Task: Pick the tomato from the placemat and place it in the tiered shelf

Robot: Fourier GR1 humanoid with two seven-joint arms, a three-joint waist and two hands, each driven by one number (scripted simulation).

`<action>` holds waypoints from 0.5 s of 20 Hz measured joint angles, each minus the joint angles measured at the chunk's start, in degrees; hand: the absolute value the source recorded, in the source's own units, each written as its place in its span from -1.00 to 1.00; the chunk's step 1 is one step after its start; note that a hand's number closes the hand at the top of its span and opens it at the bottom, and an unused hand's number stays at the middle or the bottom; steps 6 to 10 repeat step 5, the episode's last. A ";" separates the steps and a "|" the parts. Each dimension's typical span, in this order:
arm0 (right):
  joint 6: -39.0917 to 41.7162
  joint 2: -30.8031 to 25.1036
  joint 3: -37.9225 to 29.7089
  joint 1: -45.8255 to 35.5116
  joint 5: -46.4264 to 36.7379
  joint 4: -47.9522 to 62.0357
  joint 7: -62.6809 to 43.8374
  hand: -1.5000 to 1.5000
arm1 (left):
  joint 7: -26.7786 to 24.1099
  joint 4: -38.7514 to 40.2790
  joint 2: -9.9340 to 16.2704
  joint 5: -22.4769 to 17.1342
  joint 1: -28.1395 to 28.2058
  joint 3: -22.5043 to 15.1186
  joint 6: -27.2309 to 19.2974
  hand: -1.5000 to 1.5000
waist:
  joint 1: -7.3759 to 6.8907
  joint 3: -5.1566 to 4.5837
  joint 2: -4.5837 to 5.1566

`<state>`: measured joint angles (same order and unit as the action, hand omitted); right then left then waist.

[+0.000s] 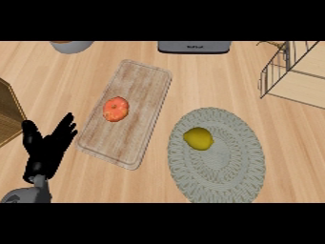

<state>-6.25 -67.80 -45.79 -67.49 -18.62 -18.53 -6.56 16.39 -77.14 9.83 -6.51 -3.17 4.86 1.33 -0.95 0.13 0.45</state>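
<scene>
Red round tomato [116, 109] on rectangular wooden board [148, 78], yellow fruit [198, 138] on oval woven placemat [244, 157], left hand [45, 150] fingers spread

Single head view, looking steeply down on the desk [214, 71] from above; left hand [46, 150] enters at lower edge.

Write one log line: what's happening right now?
left hand: open, resting | right hand: unseen | tomato: on board | lemon: on placemat
</scene>
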 measured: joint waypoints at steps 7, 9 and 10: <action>7.23 -6.04 -3.64 5.47 3.79 2.67 1.86 -1.00 | -0.10 -0.85 -0.26 0.18 0.82 0.07 -0.40 0.00 | 0.35 0.06 -0.11; 7.23 -6.04 -3.64 5.47 3.79 2.67 1.86 -1.00 | -0.10 -0.85 -0.26 0.18 0.82 0.07 -0.40 0.00 | 0.35 0.06 -0.11; 7.23 -6.04 -3.64 5.47 3.79 2.67 1.86 -1.00 | -0.10 -0.85 -0.26 0.18 0.82 0.07 -0.40 0.00 | 0.35 0.06 -0.11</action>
